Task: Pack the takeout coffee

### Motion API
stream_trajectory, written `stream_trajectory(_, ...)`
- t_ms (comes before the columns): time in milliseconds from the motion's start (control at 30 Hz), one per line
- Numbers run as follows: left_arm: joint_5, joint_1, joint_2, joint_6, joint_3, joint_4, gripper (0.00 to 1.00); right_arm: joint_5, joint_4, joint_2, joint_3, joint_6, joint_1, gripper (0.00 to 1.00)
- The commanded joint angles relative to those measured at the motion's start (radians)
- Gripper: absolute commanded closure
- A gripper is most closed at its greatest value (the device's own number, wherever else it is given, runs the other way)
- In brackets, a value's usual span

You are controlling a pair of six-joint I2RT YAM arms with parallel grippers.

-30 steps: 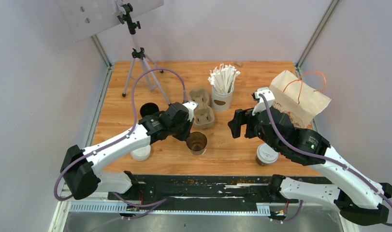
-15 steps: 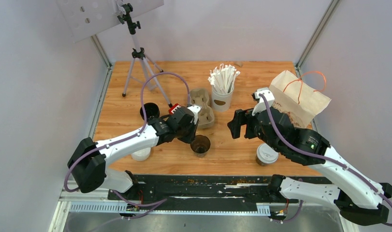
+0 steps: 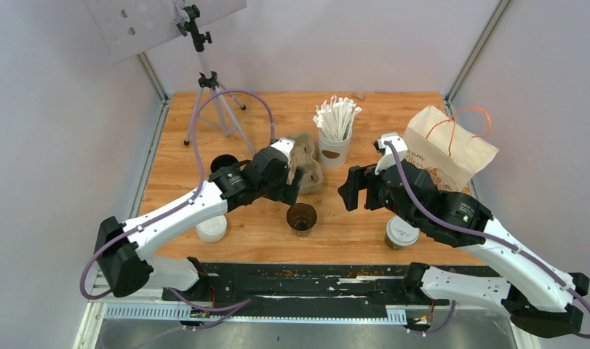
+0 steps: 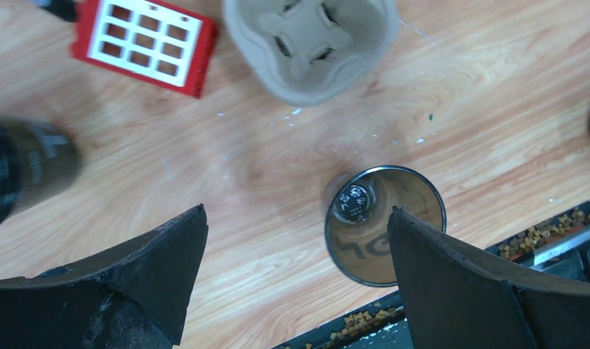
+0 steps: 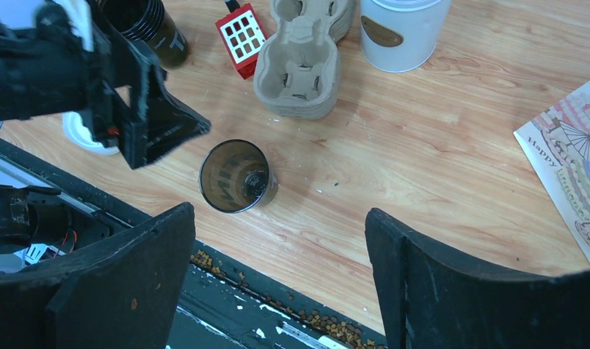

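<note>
A dark brown cup (image 3: 301, 218) (image 4: 385, 225) (image 5: 235, 176) stands upright near the front edge with no lid; its inside is bare. My left gripper (image 3: 291, 192) (image 4: 297, 211) hovers just above and behind it, open, nothing between the fingers; the cup shows under the right finger (image 4: 452, 283). A second brown cup with a white lid (image 3: 401, 231) stands at the front right, partly hidden under my right arm. My right gripper (image 3: 352, 189) (image 5: 281, 211) hangs open and empty to the right of the open cup.
A beige pulp tray (image 3: 305, 161) (image 5: 299, 65) lies behind the open cup, a small red block (image 5: 241, 29) beside it. Also here: a white cup of wrapped sticks (image 3: 335, 138), a paper bag (image 3: 452, 145), stacked black cups (image 3: 224, 165), a loose white lid (image 3: 212, 229), a tripod (image 3: 208, 91).
My left gripper went from shut to wide open, letting go of the lidless cup, and drew back and up. The cup shifted slightly right. The right arm barely moved.
</note>
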Motion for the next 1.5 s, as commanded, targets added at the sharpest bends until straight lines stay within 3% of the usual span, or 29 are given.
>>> stream_trajectory(0, -0.190, -0.004, -0.084, -0.015, 0.084, -0.126, 0.00, -0.015, 0.032, 0.002, -0.005, 0.017, 0.004, 0.13)
stream_trajectory(133, -0.344, -0.002, -0.103, -0.064, 0.115, -0.256, 0.00, -0.021, 0.056, 0.001, -0.028, 0.025, 0.005, 0.13)
stream_trajectory(233, -0.355, 0.026, -0.139, -0.113, 0.082, -0.269, 0.00, -0.050, 0.087, 0.001, -0.044, 0.033, 0.005, 0.13)
stream_trajectory(600, -0.363, 0.338, -0.246, -0.361, -0.059, -0.459, 0.04, -0.061, 0.121, 0.052, -0.029, 0.030, 0.003, 0.13)
stream_trajectory(933, -0.344, 0.523, -0.366, -0.536, -0.271, -0.502, 0.22, -0.077, 0.165, 0.072, -0.067, 0.039, 0.004, 0.13)
stream_trajectory(1467, -0.322, 0.577, -0.387, -0.631, -0.433, -0.404, 0.62, -0.096, 0.171, 0.167, -0.048, -0.011, 0.003, 0.13)
